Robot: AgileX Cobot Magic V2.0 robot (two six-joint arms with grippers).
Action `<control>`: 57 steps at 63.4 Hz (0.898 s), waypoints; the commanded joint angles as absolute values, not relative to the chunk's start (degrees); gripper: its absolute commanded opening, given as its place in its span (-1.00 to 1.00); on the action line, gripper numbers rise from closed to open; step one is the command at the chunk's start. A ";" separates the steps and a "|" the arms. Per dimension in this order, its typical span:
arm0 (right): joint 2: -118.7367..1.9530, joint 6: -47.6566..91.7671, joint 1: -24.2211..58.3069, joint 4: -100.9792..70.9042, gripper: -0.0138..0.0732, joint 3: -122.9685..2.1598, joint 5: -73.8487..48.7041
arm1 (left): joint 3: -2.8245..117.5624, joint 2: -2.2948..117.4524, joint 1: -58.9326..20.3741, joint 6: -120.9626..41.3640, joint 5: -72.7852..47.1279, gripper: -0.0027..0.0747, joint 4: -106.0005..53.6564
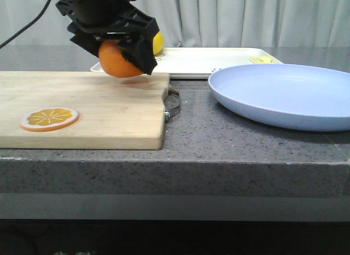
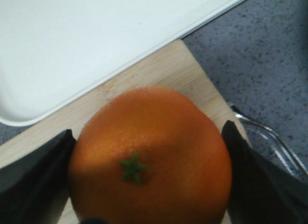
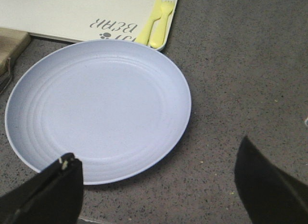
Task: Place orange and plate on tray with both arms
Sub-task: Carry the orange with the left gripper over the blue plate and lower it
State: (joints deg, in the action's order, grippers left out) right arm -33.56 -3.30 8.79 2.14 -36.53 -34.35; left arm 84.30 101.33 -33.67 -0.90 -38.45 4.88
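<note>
Left arm has the orange lifted, tray just behind it; plate not yet gripped.

Front: our left end effector [image 1: 123,44] is clamped on the glossy round orange [image 1: 116,61], held above the far edge of the wooden cutting board [image 1: 82,107]; the flat cream-white tray [image 1: 208,61] lies just beyond it. The wide pale-blue plate [image 1: 284,93] sits on the counter [image 1: 219,134], right of the board.
Left wrist: tray straight ahead of the orange.
Right wrist: right end effector [image 3: 159,180] spread wide, hovering at the plate's near rim, not touching; tray past its far edge.
</note>
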 commanded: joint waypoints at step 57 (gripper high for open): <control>-34.03 -2.77 8.80 2.31 0.80 -38.31 -30.53 | 109.35 116.21 -53.36 -0.76 -32.74 0.32 1.67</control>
State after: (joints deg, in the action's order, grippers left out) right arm -33.56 -3.30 8.79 2.14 -36.53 -34.35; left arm 106.54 119.05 -52.76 -0.90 -37.78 2.82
